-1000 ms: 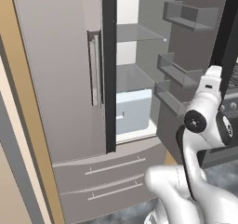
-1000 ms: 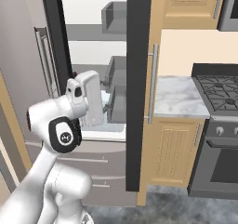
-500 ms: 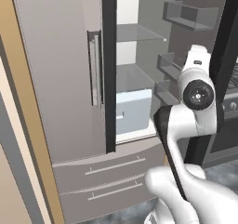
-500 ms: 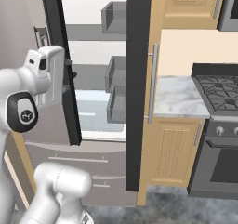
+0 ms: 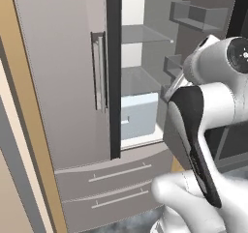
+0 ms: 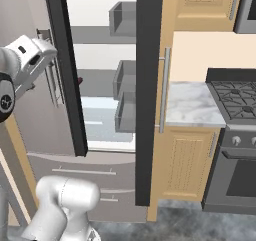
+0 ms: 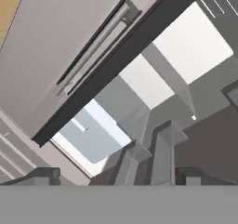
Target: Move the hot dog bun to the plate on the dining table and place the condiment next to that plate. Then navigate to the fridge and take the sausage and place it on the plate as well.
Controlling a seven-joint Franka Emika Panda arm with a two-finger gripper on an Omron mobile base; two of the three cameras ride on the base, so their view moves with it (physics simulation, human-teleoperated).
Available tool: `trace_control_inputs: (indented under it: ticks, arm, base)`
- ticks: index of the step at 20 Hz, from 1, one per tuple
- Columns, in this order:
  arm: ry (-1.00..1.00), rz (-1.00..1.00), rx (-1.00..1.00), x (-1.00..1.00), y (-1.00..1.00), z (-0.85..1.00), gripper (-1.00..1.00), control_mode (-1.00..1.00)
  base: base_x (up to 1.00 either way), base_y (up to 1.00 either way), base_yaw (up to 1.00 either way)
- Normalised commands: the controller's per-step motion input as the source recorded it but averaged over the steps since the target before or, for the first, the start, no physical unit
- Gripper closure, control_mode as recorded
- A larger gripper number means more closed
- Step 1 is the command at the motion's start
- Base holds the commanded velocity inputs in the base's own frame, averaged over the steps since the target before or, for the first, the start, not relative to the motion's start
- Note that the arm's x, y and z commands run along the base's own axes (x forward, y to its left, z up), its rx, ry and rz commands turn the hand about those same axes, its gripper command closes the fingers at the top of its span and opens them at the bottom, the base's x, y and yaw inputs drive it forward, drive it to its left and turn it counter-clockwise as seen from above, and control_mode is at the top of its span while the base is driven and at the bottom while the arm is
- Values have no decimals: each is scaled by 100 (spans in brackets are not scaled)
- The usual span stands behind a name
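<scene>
The hand (image 7: 119,179) is held up in front of the fridge (image 5: 63,82), and nothing is held in it. Its 2 dark fingers (image 7: 44,175) are seen set wide apart at the bottom of the hand view, with nothing between them.

In the right base view the hand is seen level with the long handle (image 5: 99,72) of the closed door, just beside that door's dark edge. Straight ahead of the hand lies the open half of the fridge. A white drawer (image 5: 138,116) is seen ahead of and below the hand. A glass shelf (image 5: 143,34) is seen ahead and higher up. The grey door bins (image 6: 125,80) of the open door are stacked on the far side of the opening from the hand. 2 wide lower drawers (image 5: 116,174) lie well below the hand.

A small dark-red speck (image 6: 79,80) is seen at shelf height, just past the dark door edge and near the hand. It is too small for it to be told whether it is the sausage.

Beyond the open door, well apart from the hand, a marble bench (image 6: 192,105) is seen over a wooden cabinet (image 6: 182,165), with a stove (image 6: 235,95) beside it.
</scene>
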Motion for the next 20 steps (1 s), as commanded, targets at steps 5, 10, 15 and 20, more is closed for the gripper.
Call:
trace_control_inputs:
  ticks: [5, 10, 15, 20]
  arm:
    - [-2, -6, 61, -18, 31, -75, -100, -100]
    - [0, -14, 40, 28, 59, -30, -100, -100]
    - [14, -15, 18, 79, 57, 10, -100, -100]
    - [27, -8, 10, 86, 32, 27, -100, -100]
  base:
    - [0, 0, 0]
    - [0, 0, 0]
    - [0, 0, 0]
    - [0, 0, 0]
